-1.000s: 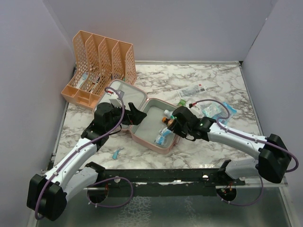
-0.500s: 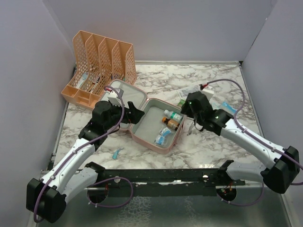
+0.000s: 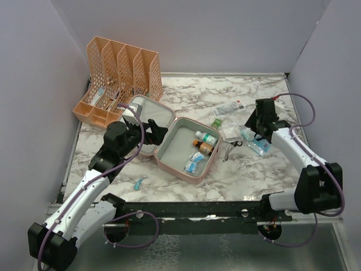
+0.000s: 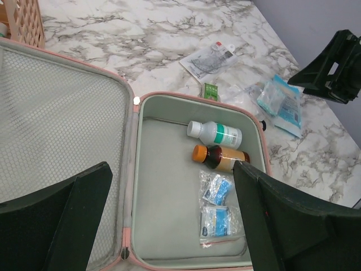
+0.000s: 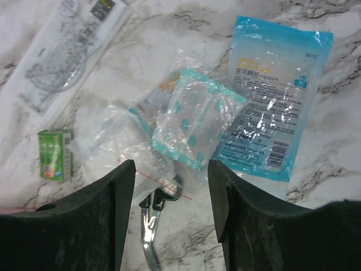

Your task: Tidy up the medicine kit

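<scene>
1. Lying closest to the arms is a small blue packet (image 3: 139,182) on the table (image 3: 254,169).
2. Just behind it, the pink medicine kit (image 3: 177,148) sits open, with two bottles (image 4: 217,132) inside.
3. The left claw (image 4: 172,166) hangs over it, spread wide and holding nothing.
4. The kit looks soft and light, so it may bend or slide. Its side wall seems the best place to hold.
5. Farther right, the right claw (image 5: 169,164) is partly open and empty above a blue bag (image 5: 279,96) and a green box (image 5: 54,153).
6. An orange rack (image 3: 121,73) stands at the back.

Marble desk (image 3: 186,90) has the rack (image 3: 121,70) back left, open kit (image 3: 189,176) in the middle, packets (image 3: 258,146), scissors (image 3: 229,148) and green box (image 3: 216,122) on the right.
</scene>
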`<state>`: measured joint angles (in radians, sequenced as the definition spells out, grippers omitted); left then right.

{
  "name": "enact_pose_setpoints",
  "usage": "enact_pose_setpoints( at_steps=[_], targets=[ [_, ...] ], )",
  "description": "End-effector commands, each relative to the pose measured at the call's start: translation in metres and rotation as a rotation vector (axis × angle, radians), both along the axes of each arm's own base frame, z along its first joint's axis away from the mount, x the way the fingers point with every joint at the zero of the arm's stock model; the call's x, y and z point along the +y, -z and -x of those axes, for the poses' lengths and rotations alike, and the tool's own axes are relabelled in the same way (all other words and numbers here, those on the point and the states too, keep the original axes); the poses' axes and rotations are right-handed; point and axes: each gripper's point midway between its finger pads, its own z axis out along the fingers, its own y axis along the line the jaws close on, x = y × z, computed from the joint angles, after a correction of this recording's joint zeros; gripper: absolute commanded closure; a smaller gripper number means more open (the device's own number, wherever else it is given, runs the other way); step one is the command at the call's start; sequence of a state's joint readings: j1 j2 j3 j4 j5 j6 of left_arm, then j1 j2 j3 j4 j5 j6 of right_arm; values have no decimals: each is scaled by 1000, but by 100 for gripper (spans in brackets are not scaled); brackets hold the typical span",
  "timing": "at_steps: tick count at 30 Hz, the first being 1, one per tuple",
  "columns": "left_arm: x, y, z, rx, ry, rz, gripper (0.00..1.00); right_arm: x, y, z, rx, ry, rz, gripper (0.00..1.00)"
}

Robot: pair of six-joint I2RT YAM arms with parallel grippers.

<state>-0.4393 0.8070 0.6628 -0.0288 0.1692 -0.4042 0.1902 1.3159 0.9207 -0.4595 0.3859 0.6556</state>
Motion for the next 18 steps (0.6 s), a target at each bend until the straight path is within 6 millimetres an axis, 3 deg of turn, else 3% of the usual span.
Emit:
enact_pose_setpoints(
  at_steps=[1, 10, 13, 18],
  targets=[
    [1, -3, -2, -31, -13, 8, 8, -13, 31, -12, 50, 1, -61, 45],
    [-1, 1, -2, -19, -2, 14, 7, -25, 79, -17, 188, 29, -46, 45],
    [-2, 2, -2, -17, -2, 16, 8, -35, 90, -13, 224, 76, -11, 45],
    [-3, 2, -3, -13, 0, 18, 7, -34, 101, -13, 244, 68, -15, 49]
  ],
)
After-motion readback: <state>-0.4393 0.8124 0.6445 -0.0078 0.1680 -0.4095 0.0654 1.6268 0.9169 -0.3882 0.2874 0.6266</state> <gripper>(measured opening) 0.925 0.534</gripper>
